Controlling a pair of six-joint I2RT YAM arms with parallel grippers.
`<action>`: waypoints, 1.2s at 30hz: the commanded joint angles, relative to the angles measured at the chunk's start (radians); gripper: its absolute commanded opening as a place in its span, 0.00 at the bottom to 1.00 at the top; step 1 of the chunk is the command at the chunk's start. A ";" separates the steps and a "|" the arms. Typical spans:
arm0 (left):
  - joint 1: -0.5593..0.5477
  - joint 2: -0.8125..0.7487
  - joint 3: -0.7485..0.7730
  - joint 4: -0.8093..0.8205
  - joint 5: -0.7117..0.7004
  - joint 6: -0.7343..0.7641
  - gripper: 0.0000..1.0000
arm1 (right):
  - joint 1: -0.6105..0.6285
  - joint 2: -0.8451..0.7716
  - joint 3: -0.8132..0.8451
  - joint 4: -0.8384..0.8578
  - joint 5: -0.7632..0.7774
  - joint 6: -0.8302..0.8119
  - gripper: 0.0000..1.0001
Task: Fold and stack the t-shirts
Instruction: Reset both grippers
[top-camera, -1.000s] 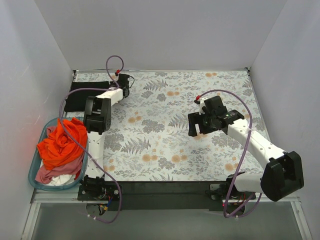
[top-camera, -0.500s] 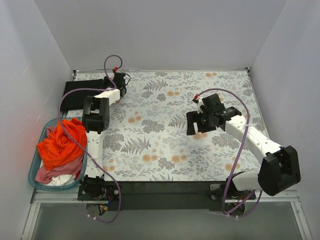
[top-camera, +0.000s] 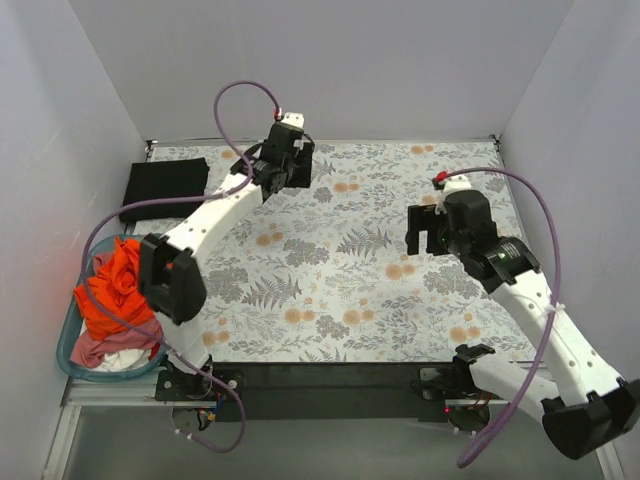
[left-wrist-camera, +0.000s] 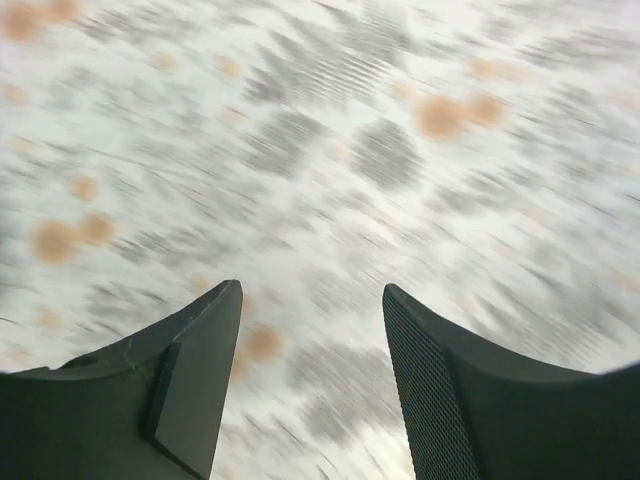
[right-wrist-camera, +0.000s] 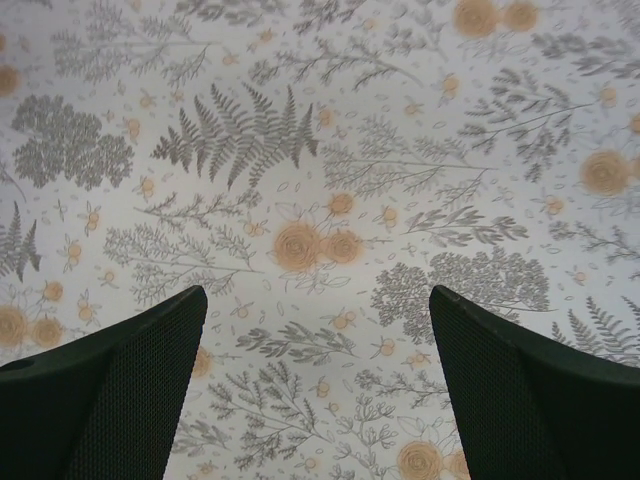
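Observation:
A folded black t-shirt (top-camera: 165, 188) lies flat at the table's far left corner. More t-shirts are heaped in the teal basket (top-camera: 66, 348): an orange-red one (top-camera: 115, 290) on top, a pink one (top-camera: 92, 346) and a white one (top-camera: 128, 358) under it. My left gripper (top-camera: 283, 172) (left-wrist-camera: 312, 290) hangs open and empty over the back middle of the table, well right of the black shirt. Its wrist view is motion-blurred. My right gripper (top-camera: 427, 243) (right-wrist-camera: 318, 292) stands wide open over bare floral cloth at the right, holding nothing.
The floral tablecloth (top-camera: 340, 290) covers the table, which is walled by white panels at the back and both sides. The basket sits off the table's near left edge. A purple cable (top-camera: 245, 95) loops above the left arm.
My left gripper opened, left the black shirt and swung up and to the right over the table's back middle. The right arm moved right and a little back, its jaws widening slightly.

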 joint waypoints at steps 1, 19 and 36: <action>0.031 -0.225 -0.153 -0.170 0.382 -0.279 0.57 | -0.004 -0.096 0.028 -0.024 0.158 -0.002 0.98; 0.031 -1.419 -0.712 -0.159 -0.069 -0.435 0.84 | -0.004 -0.590 -0.210 0.004 0.379 -0.045 0.99; 0.033 -1.635 -0.973 -0.046 -0.117 -0.431 0.89 | -0.006 -0.767 -0.296 0.062 0.405 -0.042 0.99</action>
